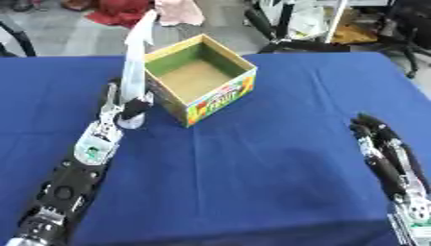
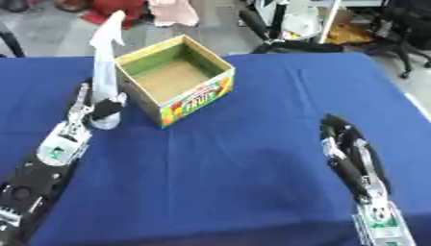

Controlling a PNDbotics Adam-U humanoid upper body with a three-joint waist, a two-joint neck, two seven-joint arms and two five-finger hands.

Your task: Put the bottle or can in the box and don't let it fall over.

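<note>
Your left hand (image 1: 126, 108) curls round the lower part of a tall clear bottle (image 1: 134, 72), which is tilted just above the blue table (image 1: 252, 168), just left of the open cardboard box (image 1: 199, 79). Your right hand (image 1: 383, 149) lies near the right edge, well apart, fingers straight and pressed together.

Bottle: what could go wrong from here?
1. The tall clear bottle is held only near its base by the left robot hand, so it may tip during the lift.
2. It is close beside the open box; its base could clip the near wall going in.
3. The right robot hand rests open, too far to steady it.
</note>
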